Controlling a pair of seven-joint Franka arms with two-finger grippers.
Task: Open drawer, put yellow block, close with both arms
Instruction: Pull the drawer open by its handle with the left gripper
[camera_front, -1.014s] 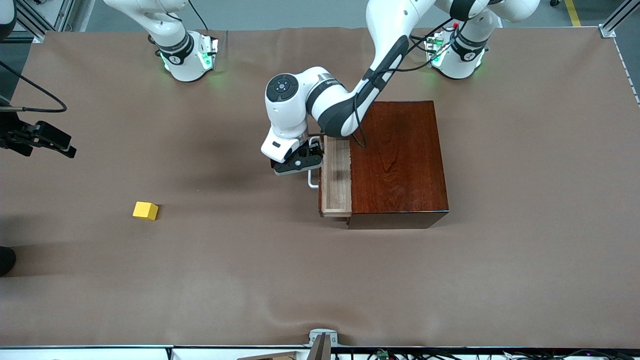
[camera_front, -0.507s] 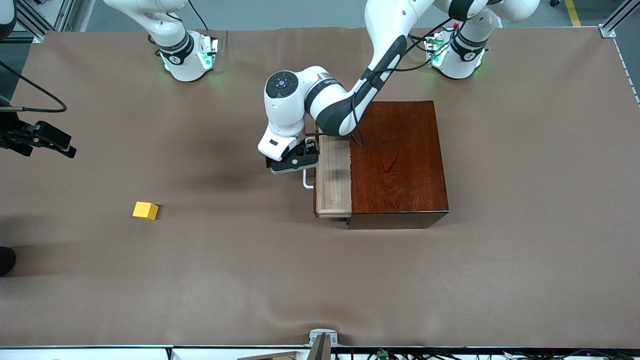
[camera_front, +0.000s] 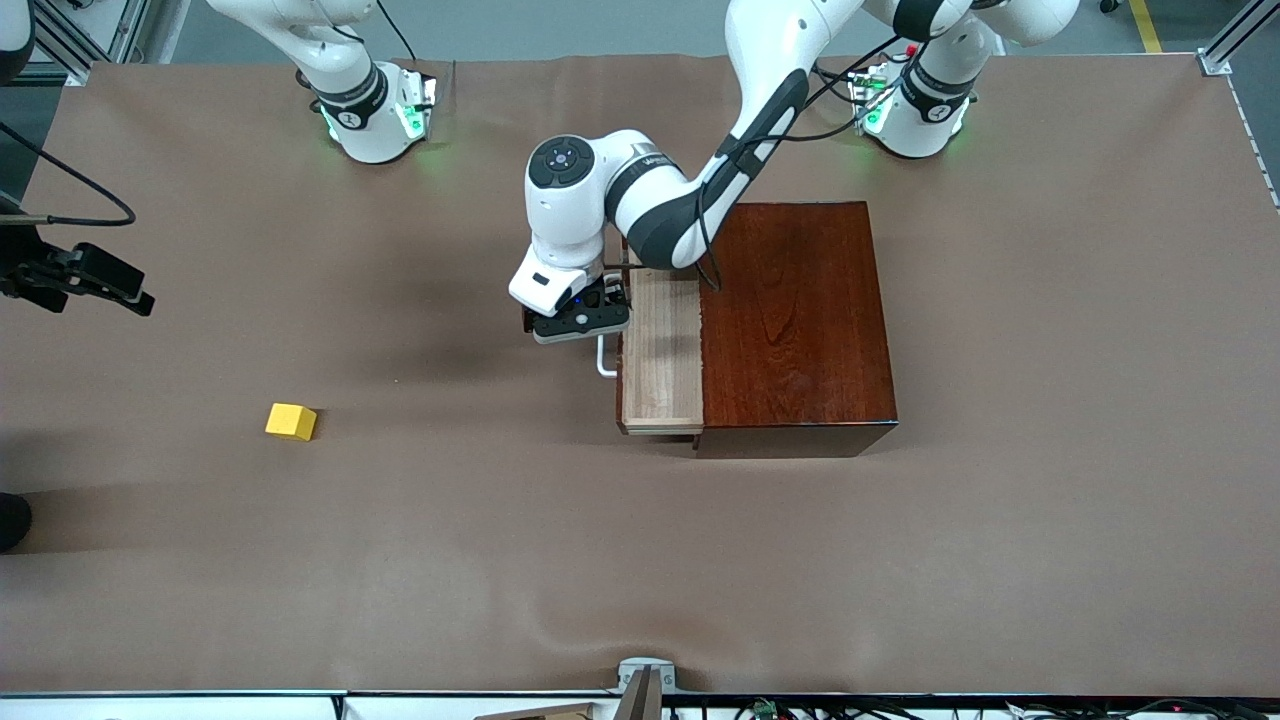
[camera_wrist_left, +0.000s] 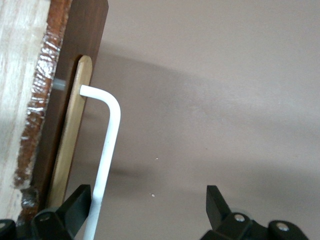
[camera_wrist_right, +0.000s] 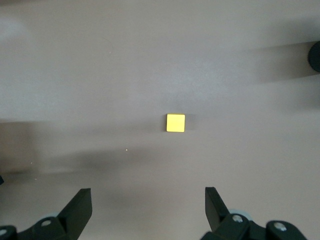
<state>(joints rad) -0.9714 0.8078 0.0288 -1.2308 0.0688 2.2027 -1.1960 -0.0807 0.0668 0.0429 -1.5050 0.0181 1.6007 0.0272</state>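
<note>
Drawer (camera_front: 660, 355) partly drawn out of wooden box (camera_front: 795, 325), tray empty. Left gripper (camera_front: 582, 322) at white handle (camera_wrist_left: 102, 165), fingers spread, bar against one finger, not clamped. Yellow block (camera_front: 291, 421) on table toward right arm's end, untouched. Right gripper (camera_wrist_right: 150, 212) above block, fingers apart. Placing and closing outstanding.

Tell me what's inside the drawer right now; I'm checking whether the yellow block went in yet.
The drawer shows only bare pale wood in its pulled-out part. The left arm and the wooden box cover the rest. The yellow block sits on the table.
</note>
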